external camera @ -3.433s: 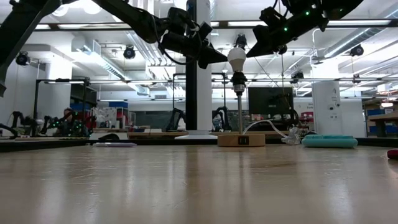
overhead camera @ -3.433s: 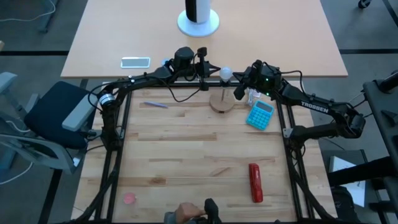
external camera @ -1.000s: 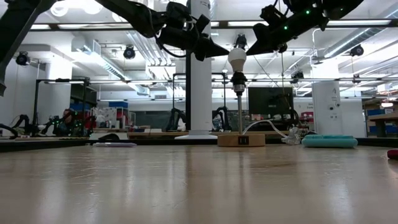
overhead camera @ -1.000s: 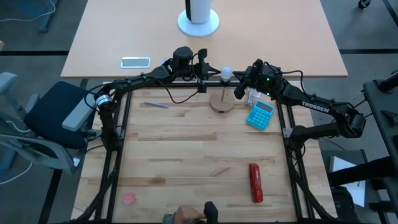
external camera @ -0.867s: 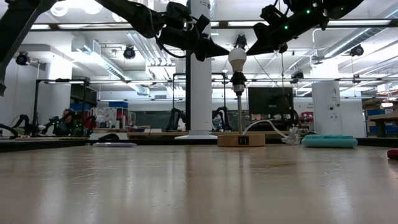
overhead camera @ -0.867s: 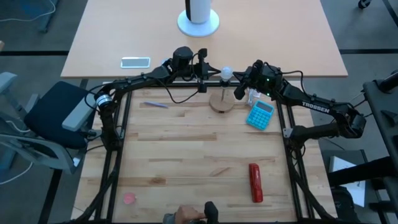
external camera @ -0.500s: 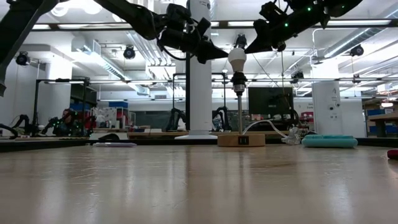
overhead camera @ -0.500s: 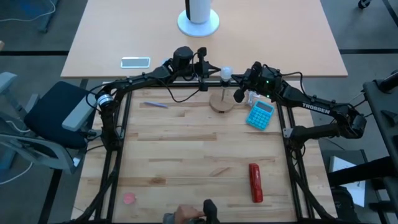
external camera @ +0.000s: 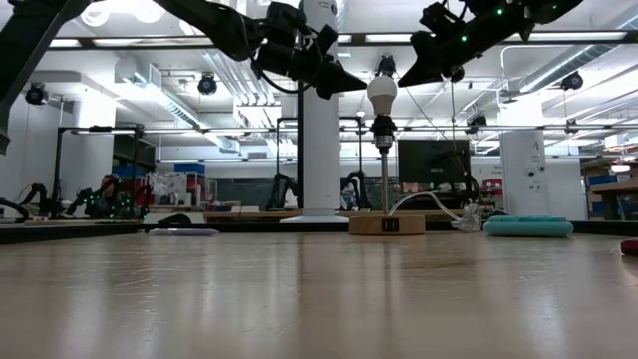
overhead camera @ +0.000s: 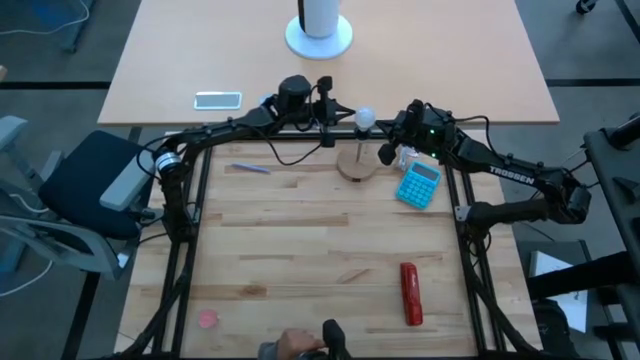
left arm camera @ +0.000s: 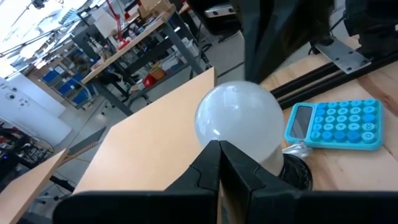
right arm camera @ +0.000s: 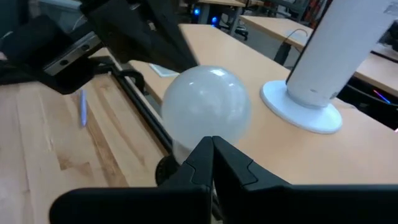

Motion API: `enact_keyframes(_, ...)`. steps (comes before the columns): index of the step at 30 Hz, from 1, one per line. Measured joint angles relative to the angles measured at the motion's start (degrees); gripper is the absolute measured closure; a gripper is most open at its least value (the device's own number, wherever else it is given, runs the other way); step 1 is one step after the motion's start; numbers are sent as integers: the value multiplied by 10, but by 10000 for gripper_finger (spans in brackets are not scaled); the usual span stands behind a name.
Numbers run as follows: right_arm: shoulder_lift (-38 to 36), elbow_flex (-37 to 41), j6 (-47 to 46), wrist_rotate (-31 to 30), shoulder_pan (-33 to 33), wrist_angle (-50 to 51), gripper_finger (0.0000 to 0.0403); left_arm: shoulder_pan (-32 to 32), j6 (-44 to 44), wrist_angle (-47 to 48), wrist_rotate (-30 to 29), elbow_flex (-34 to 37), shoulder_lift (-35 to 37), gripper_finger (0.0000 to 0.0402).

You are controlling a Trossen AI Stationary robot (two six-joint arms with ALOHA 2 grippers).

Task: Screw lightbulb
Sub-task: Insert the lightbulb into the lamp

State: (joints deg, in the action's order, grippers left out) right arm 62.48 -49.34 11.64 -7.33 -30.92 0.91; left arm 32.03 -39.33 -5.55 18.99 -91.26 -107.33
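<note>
The white lightbulb [overhead camera: 365,118] stands upright with its narrow end in the dark socket [external camera: 382,128] on top of a thin post. The post rises from a round wooden disc [overhead camera: 355,166] at the table's far middle. My left gripper [external camera: 361,90] is shut and nearly level, its tips at the bulb's left side [left arm camera: 239,124]. My right gripper [external camera: 401,82] is shut too, with its tips at the bulb's upper right side [right arm camera: 205,106]. In both wrist views the shut fingers point straight at the bulb. My left gripper comes level from the table's left, its shut tips right beside the bulb's round side [left arm camera: 211,134]; I cannot tell whether they touch. My right gripper comes from the right, slanting slightly down, tips close to the bulb [right arm camera: 208,127]; I cannot tell whether they touch.
A blue calculator [overhead camera: 418,184] lies right of the disc, with a crumpled piece of clear plastic beside it. A red object [overhead camera: 410,293] lies near the front right and a pen [overhead camera: 250,168] at the far left. A large white cylinder [overhead camera: 318,30] and a phone [overhead camera: 217,100] are on the table behind.
</note>
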Motion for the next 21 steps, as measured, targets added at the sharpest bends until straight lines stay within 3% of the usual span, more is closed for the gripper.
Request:
enact_keyframes(9,-3,0,13,-33,-3,2,403,0,10,28,5,0,5,401)
enact_keyframes(12,5,0,14,-32,-10,1,403,-2,13,40,30,0,5,401)
enact_keyframes(21,15,0,22,-14,-10,-21,403,-5,12,35,27,0,6,401)
